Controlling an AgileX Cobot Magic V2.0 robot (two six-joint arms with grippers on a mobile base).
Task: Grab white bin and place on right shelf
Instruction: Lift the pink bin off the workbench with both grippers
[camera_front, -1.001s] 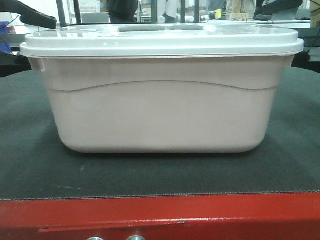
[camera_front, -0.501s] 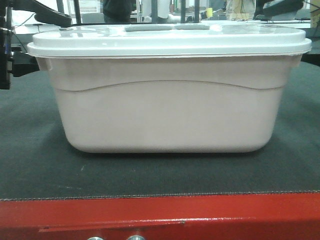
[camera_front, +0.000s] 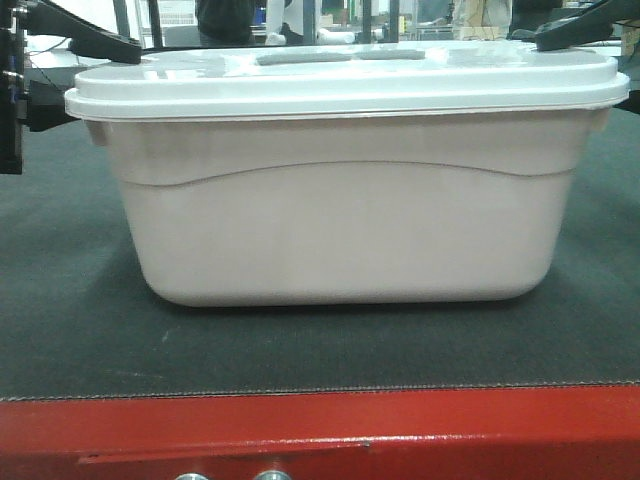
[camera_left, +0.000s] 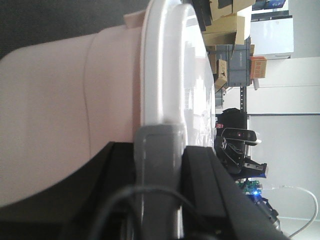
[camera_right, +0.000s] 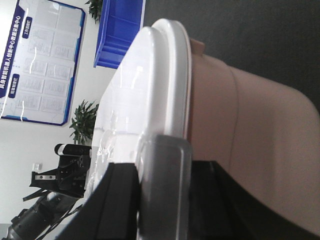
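Bin location: off-white rectangular plastic bin (camera_front: 340, 230) rests on the red-framed bench (camera_front: 320, 430), not lifted.
Left claw (camera_left: 157, 147): clenched on the bin's lid rim.
Right claw (camera_right: 165, 165): clenched on the opposite rim.
Your remaining steps: lift, carry, set on right shelf (not in view).

This is a robotics lab that doubles as a storeroom. Beyond the far edge of the red-framed table (camera_front: 320, 430) and its dark mat (camera_front: 80, 330), people (camera_front: 225, 18) stand among dark uprights. Cardboard boxes (camera_left: 227, 25) and a grey crate (camera_left: 239, 65) are stacked on shelving by a white wall, and a bare circuit board (camera_left: 251, 186) glows blue. A blue-bordered notice board (camera_right: 42, 60) hangs near potted plants (camera_right: 84, 122) and a blue bin (camera_right: 120, 32). A white bin (camera_front: 340, 220) sits on the mat.
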